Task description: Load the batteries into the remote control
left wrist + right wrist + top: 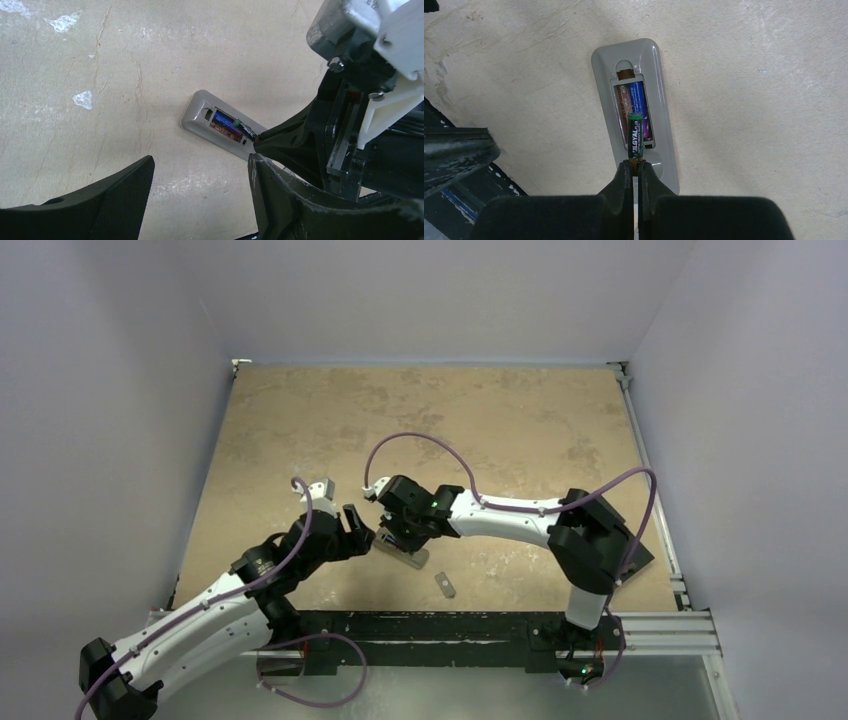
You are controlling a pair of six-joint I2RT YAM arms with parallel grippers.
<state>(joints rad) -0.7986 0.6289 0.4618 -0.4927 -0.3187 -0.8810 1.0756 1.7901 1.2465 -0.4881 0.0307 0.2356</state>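
The remote control point(665, 130) lies grey side up on the table point(749, 100), purple battery point(638, 100) in its recess. Our right gripper point(636, 172) pinches the dark battery point(635, 132) lengthwise over it; our left gripper point(200, 162) gapes wide.

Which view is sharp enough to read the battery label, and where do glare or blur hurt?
Right wrist: sharpest, label on the dark battery legible, remote control crisp, right claw dark and soft. Left wrist: remote control fairly sharp, white housing at upper right washed out, left claw dark and soft. Top external: even light, soft shadows, remote control too small for detail.
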